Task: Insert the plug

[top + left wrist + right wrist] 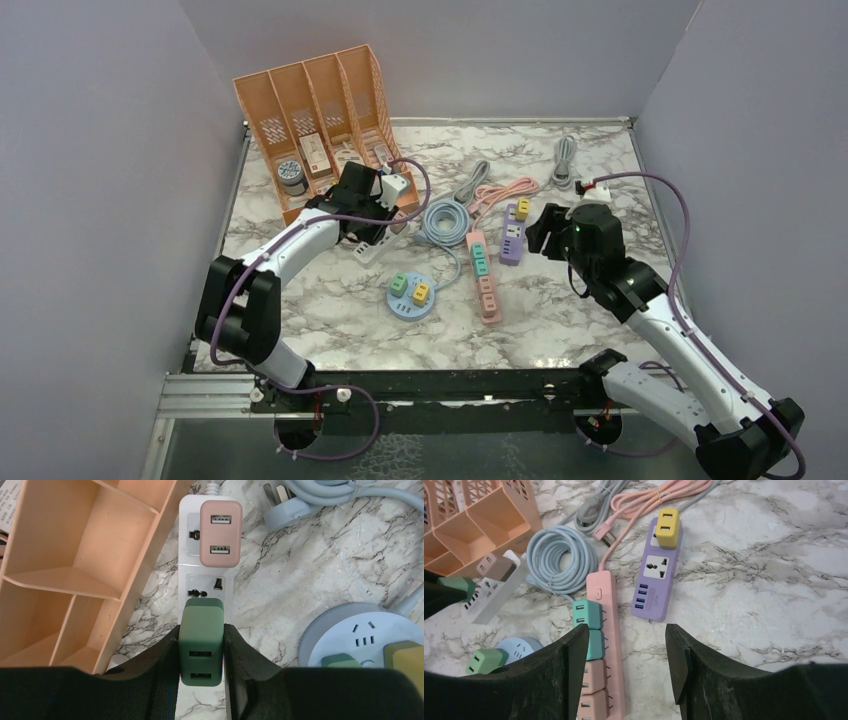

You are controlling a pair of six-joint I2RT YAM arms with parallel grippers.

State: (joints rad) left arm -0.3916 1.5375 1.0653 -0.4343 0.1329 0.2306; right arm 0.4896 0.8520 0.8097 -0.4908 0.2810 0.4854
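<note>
Pinching the dark green USB adapter (201,645) in the left gripper (201,631) above the white power strip (206,576). Holding the right gripper (626,647) half open.

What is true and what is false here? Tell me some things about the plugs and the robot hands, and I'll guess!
1. The left gripper holds a dark green plug. True.
2. The right gripper holds a yellow plug. False: that gripper is open and empty, and the yellow plug sits in the purple strip.
3. A pink plug sits in the white strip. True.
4. The blue cable is stretched out straight. False: it lies coiled in a ring.
</note>
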